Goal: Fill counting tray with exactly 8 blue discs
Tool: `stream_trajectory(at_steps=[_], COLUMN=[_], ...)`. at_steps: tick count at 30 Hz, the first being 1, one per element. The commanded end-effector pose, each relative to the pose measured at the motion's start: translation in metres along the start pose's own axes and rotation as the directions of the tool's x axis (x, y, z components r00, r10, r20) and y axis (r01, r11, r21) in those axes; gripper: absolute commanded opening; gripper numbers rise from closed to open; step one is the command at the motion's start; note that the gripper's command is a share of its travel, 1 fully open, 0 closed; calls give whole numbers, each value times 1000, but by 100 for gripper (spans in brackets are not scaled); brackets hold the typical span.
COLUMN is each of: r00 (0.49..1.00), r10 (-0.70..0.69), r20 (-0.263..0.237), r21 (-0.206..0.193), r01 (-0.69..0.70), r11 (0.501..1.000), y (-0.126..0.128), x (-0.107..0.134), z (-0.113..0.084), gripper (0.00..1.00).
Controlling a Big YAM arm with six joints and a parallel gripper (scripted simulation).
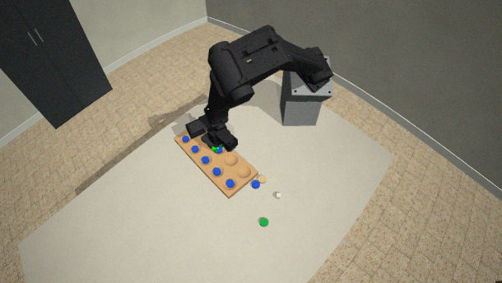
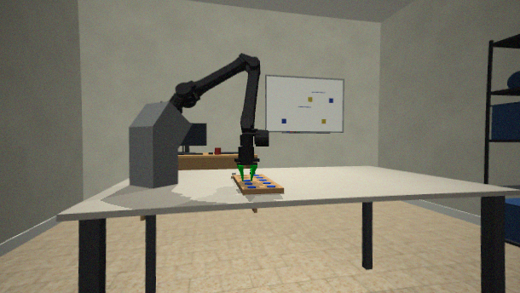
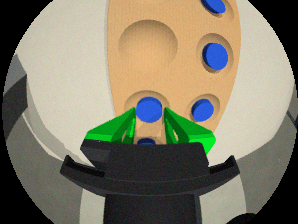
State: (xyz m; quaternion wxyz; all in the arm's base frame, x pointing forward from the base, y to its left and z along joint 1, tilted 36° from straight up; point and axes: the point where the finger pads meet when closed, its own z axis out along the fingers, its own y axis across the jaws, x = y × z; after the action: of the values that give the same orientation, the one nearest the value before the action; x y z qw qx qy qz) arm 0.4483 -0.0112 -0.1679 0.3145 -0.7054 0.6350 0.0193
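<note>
The wooden counting tray lies flat on the table. Its left row holds several blue discs, among them the near-end disc and the far-end disc. My gripper is low over the right row, its green fingers slightly apart. A blue disc rests in the pocket between the fingertips. Another blue disc peeks out under the gripper body. Two right-row pockets, a nearer pocket and a farther pocket, are empty.
Off the tray's near end lie a loose blue disc, a tan disc, a small white cube and a green disc. The grey arm pedestal stands at the back of the table.
</note>
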Motion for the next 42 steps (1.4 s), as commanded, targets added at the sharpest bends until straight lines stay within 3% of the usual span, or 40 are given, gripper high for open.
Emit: stream_trajectory(at_steps=[1, 15, 18, 21, 23, 29, 32, 34, 35, 37, 40, 42], r00=[1000, 1000, 1000, 1000, 1000, 1000, 1000, 1000, 1000, 1000, 1000, 1000], r10=[-4, -4, 1, 2, 2, 1, -4, -7, -13, -7, -7, -22], r20=[12, 12, -2, -3, -3, -4, -7, -10, 16, 18, 18, 9], r21=[-26, -26, 4, 6, 6, 7, 13, 18, -24, -32, -33, -13], r01=[4, 4, 0, -2, -2, -1, 4, 7, 13, 8, 7, 22], r11=[1000, 1000, 1000, 1000, 1000, 1000, 1000, 1000, 1000, 999, 999, 1000], y=[8, 8, -1, -2, -2, -1, -5, -8, 3, 8, 9, 0], x=[-6, -6, 2, 3, 3, 3, 4, 5, -5, -7, -7, -3], z=[9, 9, -14, -35, -35, -94, -109, -111, -94, -94, -94, -94], gripper=[37, 37, 37, 37, 37, 37, 37, 37, 46, 46, 46, 46])
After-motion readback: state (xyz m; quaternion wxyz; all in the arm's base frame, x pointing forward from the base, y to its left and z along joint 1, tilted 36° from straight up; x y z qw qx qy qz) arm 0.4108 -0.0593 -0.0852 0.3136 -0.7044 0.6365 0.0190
